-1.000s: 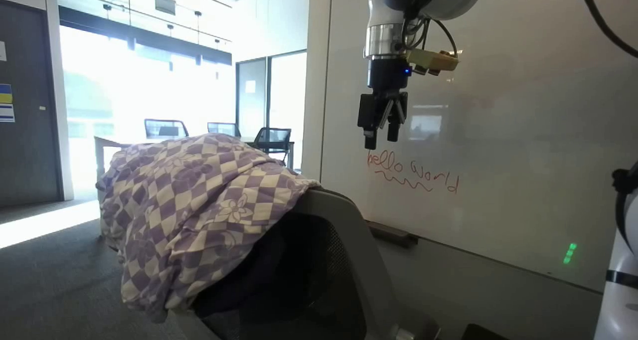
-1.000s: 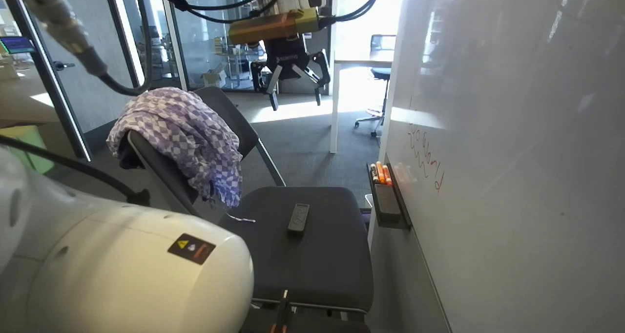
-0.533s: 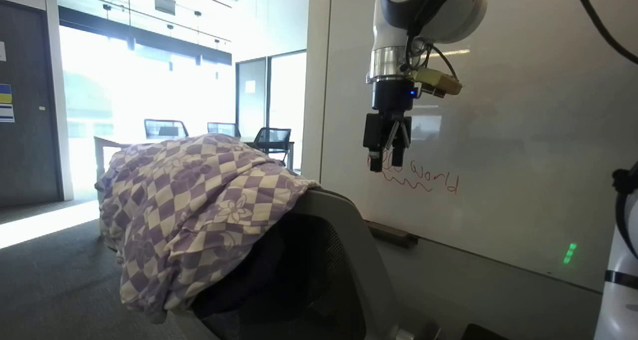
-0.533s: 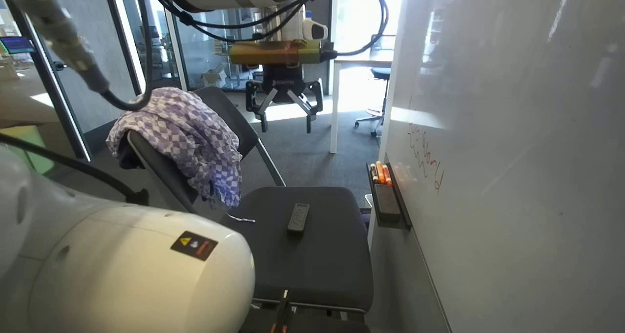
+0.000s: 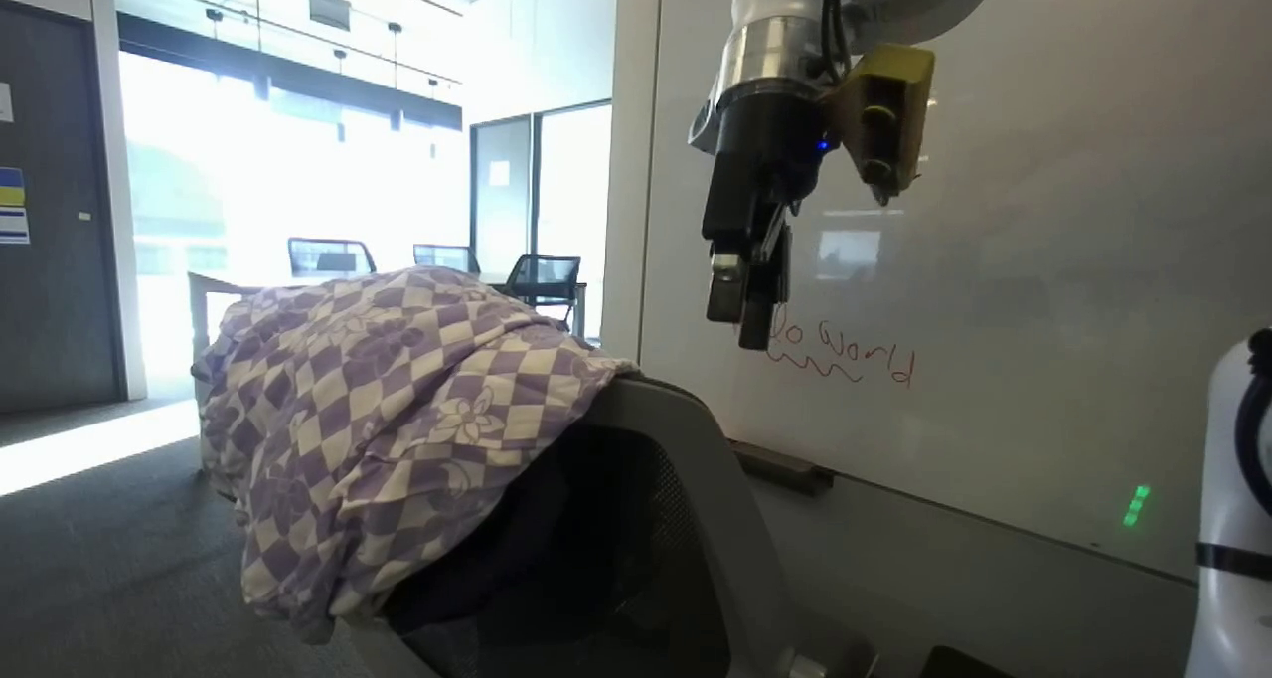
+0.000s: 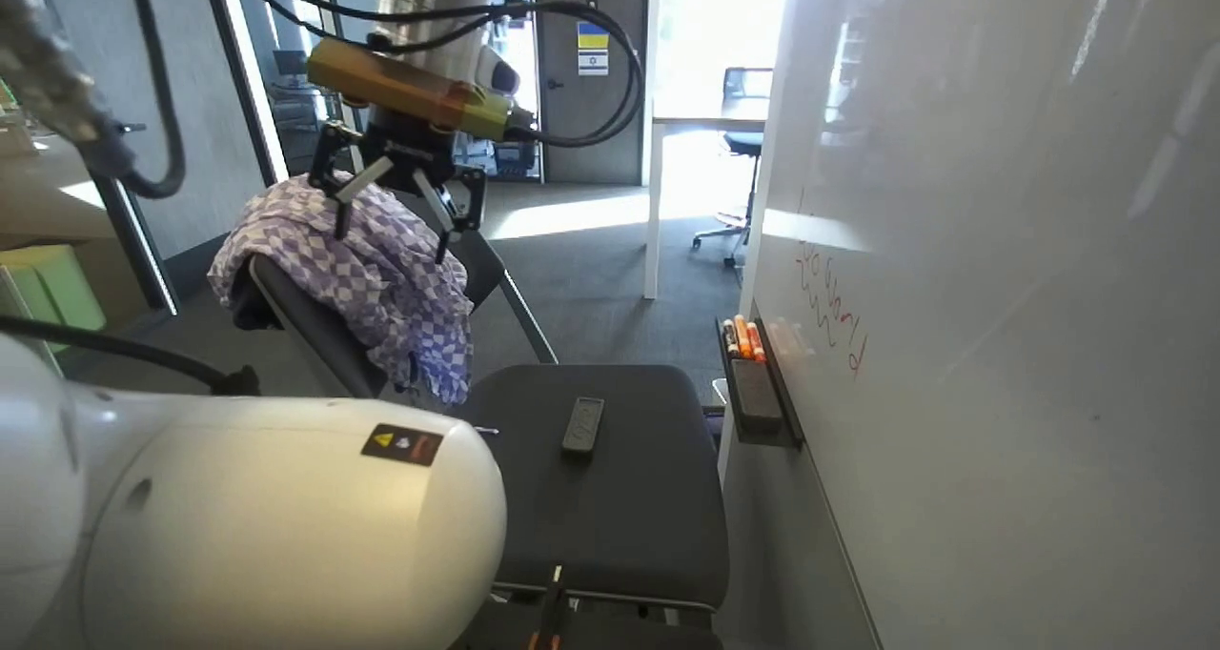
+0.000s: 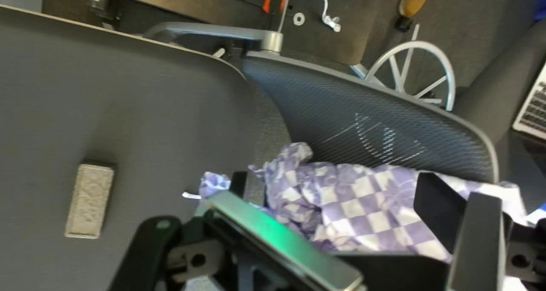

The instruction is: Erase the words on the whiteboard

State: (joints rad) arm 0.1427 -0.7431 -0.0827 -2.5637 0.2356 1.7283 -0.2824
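Observation:
The whiteboard (image 5: 1033, 260) is a large glossy panel; it also shows in an exterior view (image 6: 1010, 459). Red words (image 5: 840, 345) "hello World" with a wavy line under them are on it; my gripper hides their beginning there. They show at a steep angle in an exterior view (image 6: 831, 302). A dark eraser-like block (image 6: 583, 426) lies on the chair seat; in the wrist view (image 7: 90, 199) it is left of my jaws. Another dark block (image 6: 756, 395) sits in the board's tray. My gripper (image 6: 393, 233) is open, empty and tilted, in the air near the cloth-covered chair back, away from the board.
A purple checked cloth (image 6: 362, 278) drapes over the chair back and fills the space beyond my fingers in the wrist view (image 7: 354, 201). The chair seat (image 6: 629, 517) is beside the board. The tray (image 6: 783, 412) also holds several markers (image 6: 743, 337).
My gripper first came down, then swung away from the whiteboard towards the cloth-covered chair back and tilted. Its fingers stay open. The words and the blocks have not moved.

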